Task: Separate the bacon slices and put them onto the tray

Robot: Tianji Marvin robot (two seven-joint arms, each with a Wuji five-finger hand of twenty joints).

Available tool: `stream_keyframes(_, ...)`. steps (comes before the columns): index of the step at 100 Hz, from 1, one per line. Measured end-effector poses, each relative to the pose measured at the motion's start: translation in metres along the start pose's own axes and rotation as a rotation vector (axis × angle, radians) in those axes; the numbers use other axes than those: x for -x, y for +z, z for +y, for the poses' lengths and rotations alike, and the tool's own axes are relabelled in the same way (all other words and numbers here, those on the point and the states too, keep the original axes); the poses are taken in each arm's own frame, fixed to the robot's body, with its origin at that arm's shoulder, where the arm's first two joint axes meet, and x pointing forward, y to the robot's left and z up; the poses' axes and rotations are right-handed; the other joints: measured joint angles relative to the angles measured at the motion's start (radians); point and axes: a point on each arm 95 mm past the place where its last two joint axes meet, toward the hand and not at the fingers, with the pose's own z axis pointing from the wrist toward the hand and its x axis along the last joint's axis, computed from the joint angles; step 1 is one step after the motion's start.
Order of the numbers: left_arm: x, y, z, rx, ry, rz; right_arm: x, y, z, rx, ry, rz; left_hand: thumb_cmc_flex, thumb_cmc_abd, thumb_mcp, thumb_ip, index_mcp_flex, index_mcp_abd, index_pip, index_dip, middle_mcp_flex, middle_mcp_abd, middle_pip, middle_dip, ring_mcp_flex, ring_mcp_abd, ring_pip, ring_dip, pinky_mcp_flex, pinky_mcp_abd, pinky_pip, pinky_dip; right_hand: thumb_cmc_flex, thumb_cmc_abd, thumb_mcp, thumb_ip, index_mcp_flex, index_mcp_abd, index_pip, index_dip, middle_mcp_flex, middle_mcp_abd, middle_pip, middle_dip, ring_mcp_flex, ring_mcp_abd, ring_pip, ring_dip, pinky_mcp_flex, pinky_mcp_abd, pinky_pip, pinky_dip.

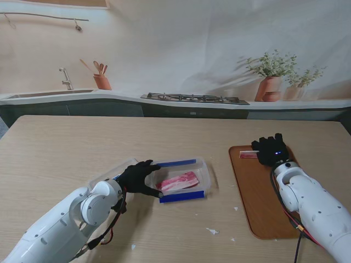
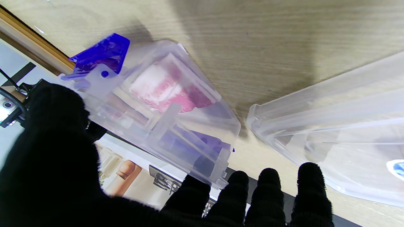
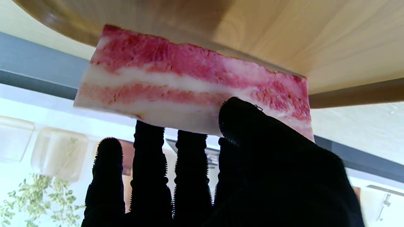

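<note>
Bacon slice pinched over the tray, box steadied on the other side

Nearest in the stand view, the clear box (image 1: 184,178) is gripped by the left hand (image 1: 138,177) at its left wall, and the remaining bacon (image 1: 178,181) is seen lying inside, just past the fingertips. The left wrist view adds what's missed there: the thumb (image 2: 53,116) pressed on one side of the box, the fingers (image 2: 192,195) hooked under its edge, and a clear lid (image 2: 341,126) just beside it. Farther off, a single bacon slice (image 3: 189,82) is clamped by the right hand (image 1: 271,149) over the far-left corner of the wooden tray (image 1: 258,197). Only the right wrist view shows it properly: thumb on one face, fingers behind.
</note>
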Motion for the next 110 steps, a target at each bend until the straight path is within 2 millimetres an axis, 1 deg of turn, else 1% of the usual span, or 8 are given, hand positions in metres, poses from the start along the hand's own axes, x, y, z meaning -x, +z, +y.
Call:
stream_keyframes(12,0.000,0.000,0.000,-0.001,0.000,0.001,0.000,-0.002,0.003,-0.013,0.003,0.003,0.000,0.000,0.000,0.000,0.000,0.000,0.000,0.000,0.000,0.000,0.000,0.000,0.000,0.000,0.000,0.000,0.000,0.000,0.000,0.000,-0.027,0.002,0.008,0.000,-0.030,-0.003,-0.001,-0.059,-0.041,-0.001,-0.033,-0.046,-0.013,0.000,-0.038,-0.020,-0.010,0.000,0.003,-0.017)
stream_keyframes(23,0.000,0.000,0.000,-0.002,0.000,0.001,-0.002,-0.004,0.004,-0.042,-0.006,0.015,0.000,0.000,0.000,0.000,0.000,0.000,0.000,0.000,0.000,0.000,0.004,0.000,0.000,0.000,0.000,0.000,0.000,0.000,0.000,0.000,-0.052,-0.011,0.016,0.000,-0.032,-0.003,-0.011,-0.066,-0.065,-0.001,-0.053,-0.065,-0.027,0.000,-0.063,-0.038,-0.011,0.000,0.003,-0.027)
stream_keyframes(29,0.000,0.000,0.000,-0.003,0.001,0.001,-0.002,-0.006,0.004,-0.058,-0.013,0.016,0.000,0.000,-0.001,0.000,0.000,-0.001,0.000,0.000,0.005,0.000,0.006,0.000,0.000,0.000,0.000,0.000,0.000,0.000,0.000,0.000,-0.130,-0.012,0.061,0.002,-0.033,0.052,-0.140,-0.072,-0.116,-0.002,-0.079,-0.093,-0.060,-0.001,-0.091,-0.043,-0.022,0.000,-0.006,-0.031)
stream_keyframes(36,0.000,0.000,0.000,-0.004,0.002,0.001,-0.001,-0.008,0.004,-0.090,-0.013,0.010,0.000,0.000,-0.001,0.000,0.000,-0.001,0.000,0.000,0.006,0.000,0.006,0.000,0.000,0.000,0.000,0.000,0.000,0.000,0.000,0.000,-0.200,-0.020,0.087,0.034,-0.059,0.108,-0.316,-0.058,-0.179,-0.002,-0.132,-0.161,-0.098,-0.001,-0.145,-0.072,-0.037,0.000,-0.043,-0.032)
stream_keyframes(59,0.001,0.000,0.000,-0.006,0.002,0.002,0.000,-0.017,0.008,-0.180,-0.030,0.016,0.000,0.000,-0.001,0.000,0.000,-0.001,0.000,0.000,0.007,0.000,0.006,0.000,0.000,0.000,0.000,0.000,0.000,0.000,0.000,0.000,-0.310,-0.031,0.062,0.034,-0.224,0.176,-0.561,-0.096,-0.407,0.004,-0.319,-0.396,-0.269,-0.007,-0.384,-0.188,-0.082,-0.001,-0.256,-0.032)
stream_keyframes(66,0.001,0.000,0.000,-0.006,0.002,0.003,0.001,-0.019,0.010,-0.200,-0.014,0.024,0.000,0.000,-0.001,0.000,0.000,-0.001,0.000,0.000,0.007,0.000,0.006,0.000,0.000,0.000,0.000,0.000,0.000,0.000,0.000,0.000,-0.321,-0.020,0.045,0.034,-0.256,0.198,-0.619,-0.096,-0.419,0.012,-0.389,-0.438,-0.305,-0.007,-0.441,-0.221,-0.082,-0.001,-0.362,0.034)
stream_keyframes(93,0.001,0.000,0.000,-0.008,0.005,0.004,0.004,-0.032,0.028,-0.229,-0.051,0.072,0.000,0.000,-0.001,0.000,0.000,-0.001,0.000,0.001,0.008,-0.001,0.008,0.000,0.000,0.000,0.000,0.000,0.000,0.000,0.000,0.000,-0.357,-0.026,-0.015,0.034,-0.294,0.224,-0.702,-0.121,-0.419,0.025,-0.527,-0.491,-0.342,-0.010,-0.507,-0.257,-0.109,-0.013,-0.421,0.094)
stream_keyframes(110,0.001,0.000,0.000,-0.009,0.006,0.005,0.003,-0.037,0.039,-0.122,-0.044,0.105,0.000,0.000,-0.001,0.000,0.000,-0.001,0.000,0.001,0.009,-0.002,0.008,0.000,0.000,-0.001,0.000,0.000,0.000,0.000,0.000,0.000,-0.347,0.008,-0.051,0.054,-0.291,0.224,-0.700,-0.121,-0.419,0.028,-0.521,-0.481,-0.351,-0.010,-0.505,-0.257,-0.109,-0.013,-0.429,0.116)
